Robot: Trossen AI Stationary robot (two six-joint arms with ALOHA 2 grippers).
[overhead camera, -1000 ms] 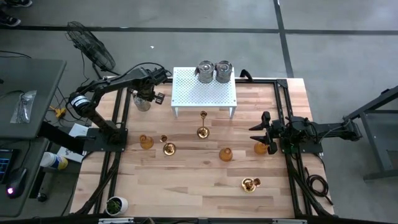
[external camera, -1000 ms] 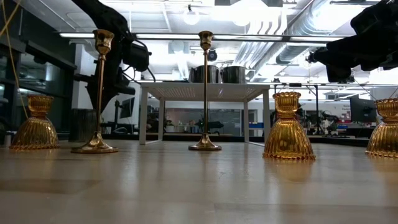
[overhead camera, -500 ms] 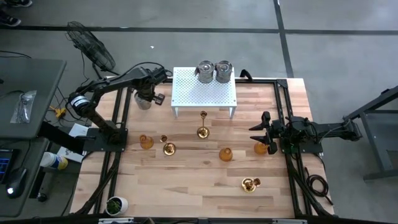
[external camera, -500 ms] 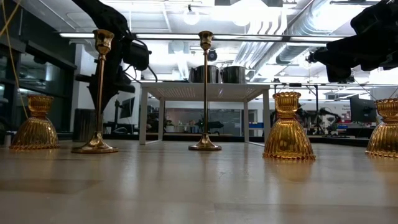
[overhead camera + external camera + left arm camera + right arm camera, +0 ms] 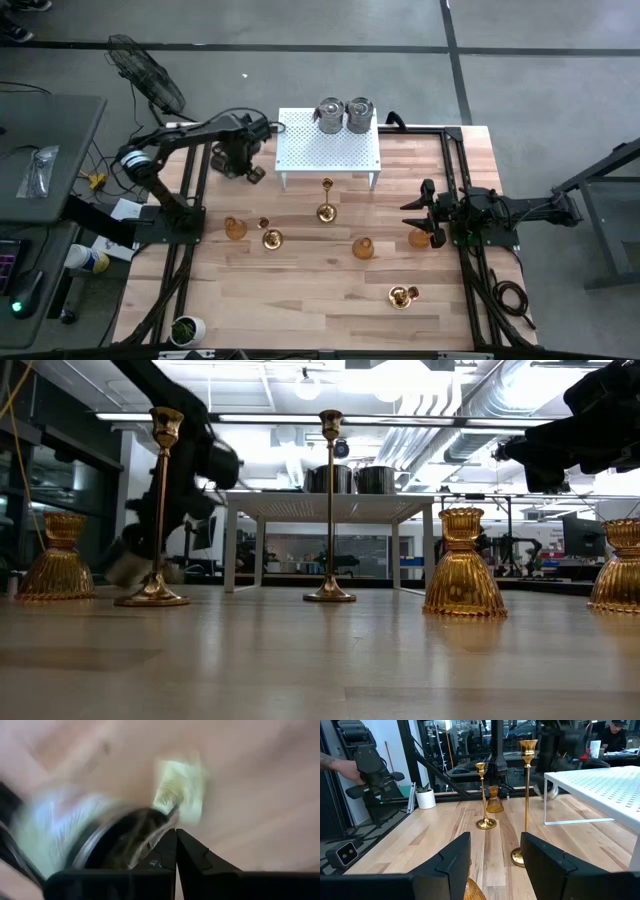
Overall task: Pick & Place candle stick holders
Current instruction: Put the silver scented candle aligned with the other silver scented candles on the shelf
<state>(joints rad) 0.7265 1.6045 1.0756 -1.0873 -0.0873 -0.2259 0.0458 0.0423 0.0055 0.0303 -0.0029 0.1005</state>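
A: High view: the silver cup (image 5: pixel 234 161) sits in the left gripper (image 5: pixel 243 160), just beside the white stand (image 5: pixel 330 152)'s left end. Fingers pinched on its rim?

B: Yes, clamped shut on it. Thin metal, light, slippery; grip the rim. The right gripper (image 5: pixel 424 213) waits half-open over an amber cup (image 5: pixel 419 238).

On the white stand (image 5: pixel 330 148): 2 silver goblets (image 5: pixel 345 114). On the table (image 5: pixel 300 290): 3 amber glass cups (image 5: pixel 363 247), 3 gold stemmed holders (image 5: pixel 326 212); possibly one more goblet beside the stand, blurred.
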